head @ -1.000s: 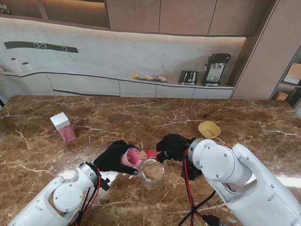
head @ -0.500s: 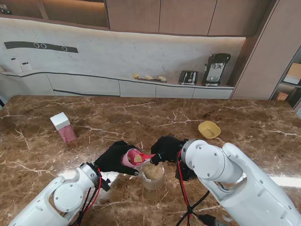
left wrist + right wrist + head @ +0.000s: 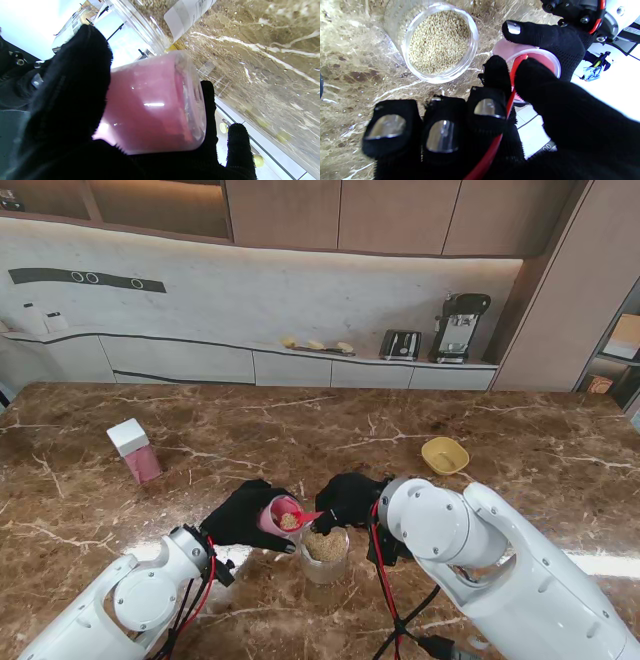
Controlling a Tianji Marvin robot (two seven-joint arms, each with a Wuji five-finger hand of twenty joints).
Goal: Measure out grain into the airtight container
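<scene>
My left hand [image 3: 243, 515] is wrapped around a pink cup [image 3: 277, 515], tipped so that its mouth faces the clear jar [image 3: 325, 553], which stands on the marble tabletop [image 3: 300, 430] just beside the cup and nearer to me. The jar is open and filled almost to the rim with pale grain [image 3: 439, 42]. My right hand [image 3: 350, 498] pinches the handle of a red scoop [image 3: 293, 520] between thumb and fingers, and the scoop's bowl sits at the cup's mouth with a little grain in it. How much grain lies deeper in the cup I cannot tell; its pink wall [image 3: 150, 105] hides the inside from my left wrist. Farther from me than the jar and to its right, a small yellow bowl [image 3: 445, 455] rests on the tabletop; what it holds is not visible. Well to the jar's left stands a pink box with a white lid [image 3: 134, 450], shut.
</scene>
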